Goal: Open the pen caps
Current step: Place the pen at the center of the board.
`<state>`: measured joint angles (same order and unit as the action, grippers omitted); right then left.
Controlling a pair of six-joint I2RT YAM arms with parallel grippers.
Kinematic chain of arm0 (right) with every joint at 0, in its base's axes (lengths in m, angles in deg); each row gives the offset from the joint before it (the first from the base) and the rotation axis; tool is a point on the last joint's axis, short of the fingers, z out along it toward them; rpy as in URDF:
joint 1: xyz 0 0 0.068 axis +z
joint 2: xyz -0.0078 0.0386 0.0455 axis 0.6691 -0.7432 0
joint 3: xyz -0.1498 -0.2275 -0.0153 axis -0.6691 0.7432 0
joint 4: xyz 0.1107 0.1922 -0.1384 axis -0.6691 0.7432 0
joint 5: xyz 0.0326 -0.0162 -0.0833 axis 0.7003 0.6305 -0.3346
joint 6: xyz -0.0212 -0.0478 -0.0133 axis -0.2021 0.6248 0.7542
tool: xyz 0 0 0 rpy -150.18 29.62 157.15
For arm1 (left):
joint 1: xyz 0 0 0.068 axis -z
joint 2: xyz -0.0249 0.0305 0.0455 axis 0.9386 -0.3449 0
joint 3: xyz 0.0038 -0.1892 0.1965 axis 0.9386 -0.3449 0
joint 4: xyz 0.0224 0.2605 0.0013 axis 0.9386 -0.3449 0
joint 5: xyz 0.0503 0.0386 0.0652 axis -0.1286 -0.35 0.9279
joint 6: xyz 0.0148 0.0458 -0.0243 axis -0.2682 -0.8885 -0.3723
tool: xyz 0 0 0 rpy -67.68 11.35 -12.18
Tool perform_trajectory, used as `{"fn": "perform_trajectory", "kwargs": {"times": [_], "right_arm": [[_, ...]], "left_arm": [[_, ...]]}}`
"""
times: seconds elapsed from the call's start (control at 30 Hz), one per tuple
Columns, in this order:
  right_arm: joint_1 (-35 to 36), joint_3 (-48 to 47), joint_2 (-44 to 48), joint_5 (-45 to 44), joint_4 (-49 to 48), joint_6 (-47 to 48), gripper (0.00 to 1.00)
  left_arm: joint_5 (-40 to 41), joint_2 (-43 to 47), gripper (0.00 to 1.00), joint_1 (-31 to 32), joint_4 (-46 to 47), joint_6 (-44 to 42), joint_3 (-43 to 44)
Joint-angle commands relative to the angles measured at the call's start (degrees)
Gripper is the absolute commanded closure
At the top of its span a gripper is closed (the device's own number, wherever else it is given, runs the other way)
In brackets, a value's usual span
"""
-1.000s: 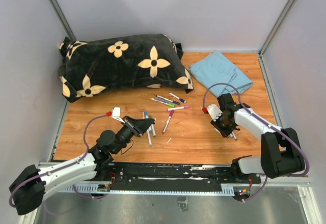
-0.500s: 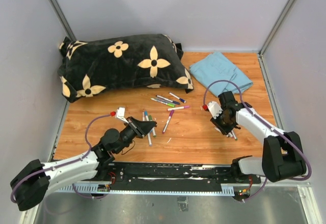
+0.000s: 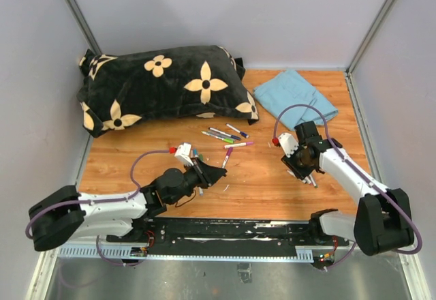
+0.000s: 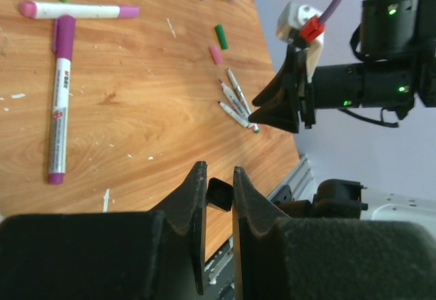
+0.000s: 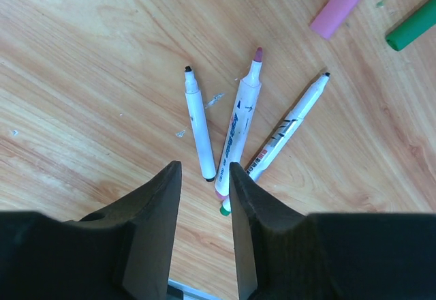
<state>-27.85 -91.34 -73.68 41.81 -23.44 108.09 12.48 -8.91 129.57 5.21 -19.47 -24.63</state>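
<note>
Top external view: grey walls point(image 3: 204, 13), a wooden table point(image 3: 266, 191), a black pillow point(image 3: 163, 85) at far left, a blue cloth point(image 3: 296, 95) right of it. The left gripper point(image 3: 219, 173) has come closer to the pens point(image 3: 225, 136) before the pillow, jaws narrow on a black cap point(image 4: 219, 194). The right gripper point(image 5: 204, 170) has opened wider, empty. A pink cap point(image 5: 339, 5) and a green cap point(image 5: 412, 33) lie well right of the pillow.

left gripper point(image 3: 221, 172) carried black cap point(image 4: 219, 194) rightward | right gripper point(image 3: 308, 176) jaws parted wider
</note>
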Motion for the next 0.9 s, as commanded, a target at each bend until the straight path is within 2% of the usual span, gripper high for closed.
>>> {"fn": "perform_trajectory", "kwargs": {"times": [0.0,0.3,0.5,0.8,0.87], "right_arm": [[-0.2,-1.9,2.9,1.5,1.9,0.5,0.63],[-0.5,-2.4,5.9,1.0,1.8,0.2,0.59],[-2.7,-2.3,8.4,0.0,0.9,-0.6,0.56],[-5.5,-2.3,10.8,-0.1,0.4,-1.0,0.55],[-5.9,-2.3,11.0,0.0,0.3,-1.0,0.55]], "left_arm": [[3.9,-6.4,1.00,2.9,0.6,-0.9,4.9],[4.3,-25.6,1.00,6.6,-1.2,-2.0,18.9],[4.2,-36.8,1.00,7.5,-10.1,-2.1,31.8],[10.1,-49.4,1.00,8.0,-31.9,-1.4,51.3],[10.4,-51.8,1.00,8.0,-34.3,-1.9,53.8]]}}
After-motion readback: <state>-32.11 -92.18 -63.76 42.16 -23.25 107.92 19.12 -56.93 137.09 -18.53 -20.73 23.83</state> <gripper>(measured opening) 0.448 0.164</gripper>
